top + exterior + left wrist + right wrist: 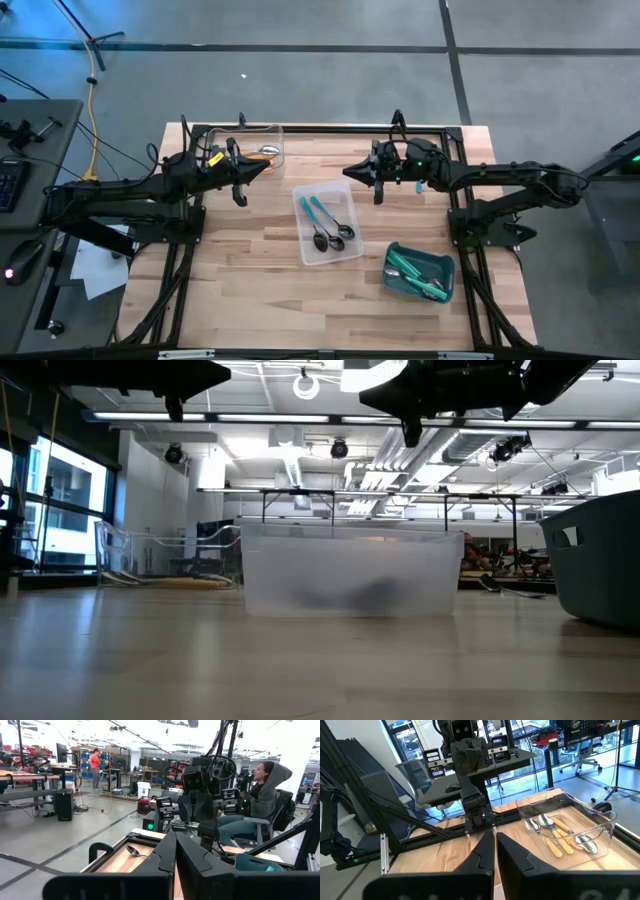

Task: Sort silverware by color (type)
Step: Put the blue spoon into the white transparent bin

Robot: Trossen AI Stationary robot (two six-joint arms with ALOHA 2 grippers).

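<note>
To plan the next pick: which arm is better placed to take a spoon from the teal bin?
Probably the right. The teal bin lies on its side of the table, nearer the right gripper; the left gripper hangs by the tray with orange spoons.

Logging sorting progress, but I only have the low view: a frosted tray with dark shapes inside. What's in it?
Observer: Three teal spoons lie in that middle tray.
Operator: Other colours sorted?
Observer: Orange spoons lie in a back tray, near the left arm.
Operator: And the bin on my right?
Observer: The bin holds green spoons.
Operator: Arms holding anything?
Observer: No; the left end effector and right end effector hang shut and empty above the table.
</note>
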